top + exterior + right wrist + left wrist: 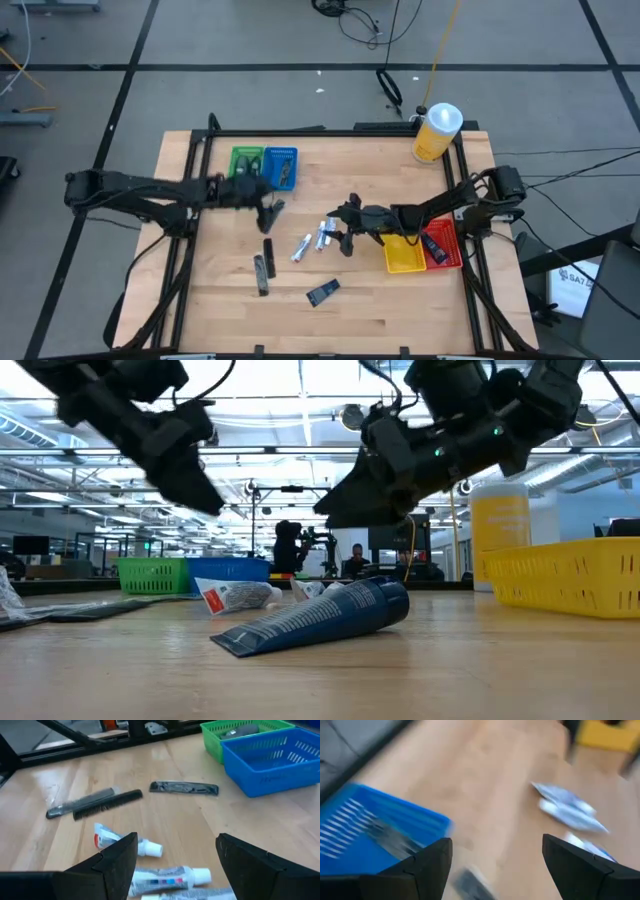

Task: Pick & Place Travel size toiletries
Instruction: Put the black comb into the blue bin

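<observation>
Several travel size toiletries lie flat on the wooden table. Three white tubes are at the middle, also in the right wrist view. A dark comb and a dark packet lie nearer the left, and a dark blue tube lies toward the near edge. My left gripper hangs open above the table just in front of the blue tray, with nothing between its fingers. My right gripper is open beside the white tubes, above the table.
A green tray holding a grey item stands left of the blue tray at the back. A yellow tray and a red tray stand at the right. A large yellow bottle is at the far right corner. A black frame edges the table.
</observation>
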### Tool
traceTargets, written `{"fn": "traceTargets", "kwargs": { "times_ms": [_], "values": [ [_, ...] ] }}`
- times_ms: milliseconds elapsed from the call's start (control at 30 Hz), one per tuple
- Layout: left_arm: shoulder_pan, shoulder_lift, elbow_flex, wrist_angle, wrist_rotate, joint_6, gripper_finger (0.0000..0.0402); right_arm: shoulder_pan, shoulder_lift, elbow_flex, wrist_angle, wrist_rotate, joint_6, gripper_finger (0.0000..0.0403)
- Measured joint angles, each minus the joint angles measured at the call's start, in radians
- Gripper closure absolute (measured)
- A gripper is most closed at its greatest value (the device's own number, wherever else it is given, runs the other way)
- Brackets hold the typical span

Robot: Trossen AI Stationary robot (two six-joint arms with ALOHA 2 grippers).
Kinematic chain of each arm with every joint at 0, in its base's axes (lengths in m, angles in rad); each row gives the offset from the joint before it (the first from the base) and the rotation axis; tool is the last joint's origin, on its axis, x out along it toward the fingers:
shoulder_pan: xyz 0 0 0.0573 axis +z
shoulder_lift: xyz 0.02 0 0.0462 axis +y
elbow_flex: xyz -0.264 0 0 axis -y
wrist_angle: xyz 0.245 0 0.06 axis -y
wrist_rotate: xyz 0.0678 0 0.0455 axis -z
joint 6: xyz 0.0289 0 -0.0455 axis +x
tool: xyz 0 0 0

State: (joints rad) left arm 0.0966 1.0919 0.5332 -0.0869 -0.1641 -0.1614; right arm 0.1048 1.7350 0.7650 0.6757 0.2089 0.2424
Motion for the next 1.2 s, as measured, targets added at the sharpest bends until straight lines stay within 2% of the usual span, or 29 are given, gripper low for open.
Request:
{"fn": "traceTargets", "kwargs": {
  "times_ms": [133,233,400,500,633,733,867,1033,1200],
  "values": [
    [-0.186,0.034,-0.055,-0.023,-0.168,-0.182,0.0096,0.011,0.033,-0.006,0.057,0.0,-0.049,0.0142],
    [-0.293,0.046,-0.057,-0.122,-0.258,-0.418,0.0096,0.011,0.049,-0.004,0.06,-0.001,-0.084,0.0142],
    [-0.397,0.056,-0.057,-0.308,-0.279,-0.903,0.0096,0.009,0.049,-0.005,0.056,0.0,-0.112,0.0142],
    [-0.436,0.112,-0.057,-0.344,-0.397,-1.072,0.0096,0.01,0.05,-0.005,0.053,0.0,-0.132,0.0142],
    [-0.458,0.204,-0.057,-0.244,-0.531,-1.091,0.0096,0.01,0.05,-0.005,0.053,0.0,-0.132,0.0142],
    [-0.449,0.311,-0.057,-0.126,-0.543,-1.058,0.0096,0.01,0.05,-0.005,0.055,0.0,-0.132,0.0142],
    [-0.43,0.428,-0.057,-0.033,-0.51,-1.049,0.0105,0.01,0.05,-0.005,0.065,0.0,-0.132,0.0142],
    [-0.418,0.529,-0.053,0.012,-0.561,-1.046,0.0149,0.014,0.05,-0.005,0.11,0.0,-0.131,0.0142],
    [-0.418,0.557,-0.053,0.004,-0.57,-1.045,0.0202,0.037,0.05,-0.005,0.182,-0.003,-0.149,0.0142]
  ]
}}
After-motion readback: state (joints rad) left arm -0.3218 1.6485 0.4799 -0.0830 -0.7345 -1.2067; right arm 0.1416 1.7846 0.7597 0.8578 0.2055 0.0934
